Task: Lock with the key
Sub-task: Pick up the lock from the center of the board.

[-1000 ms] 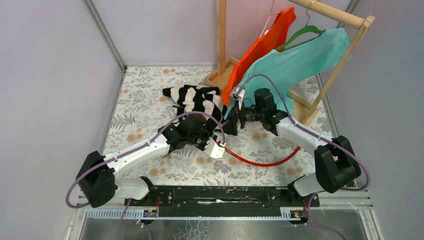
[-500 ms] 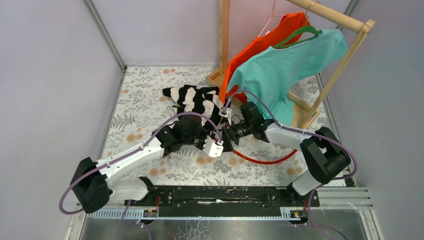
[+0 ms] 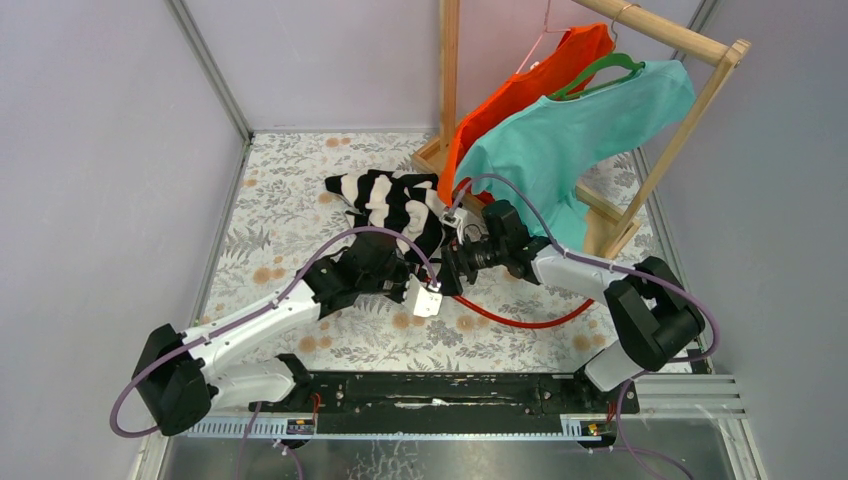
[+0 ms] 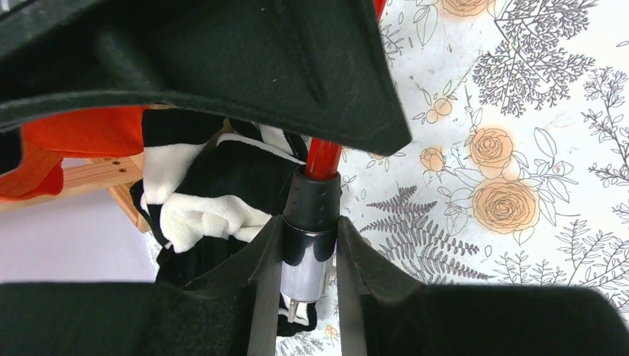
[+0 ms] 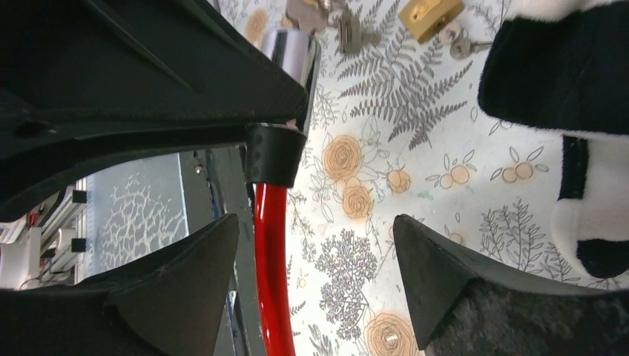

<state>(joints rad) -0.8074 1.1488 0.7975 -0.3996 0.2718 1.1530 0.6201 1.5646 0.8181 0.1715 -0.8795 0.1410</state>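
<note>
With the left hand (image 4: 310,256) pinching the plug end (image 4: 312,196) steady, close the spread right hand (image 5: 319,259) squarely on the red cable (image 5: 271,289) — without twisting it.

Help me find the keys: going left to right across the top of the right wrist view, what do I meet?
Cable lock's metal end, key, brass padlock, second key, striped garment.

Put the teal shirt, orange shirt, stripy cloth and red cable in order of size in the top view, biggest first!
1. teal shirt
2. orange shirt and stripy cloth: they look about alike, and the orange one is partly hidden
3. red cable, showing only a thin curve
</note>
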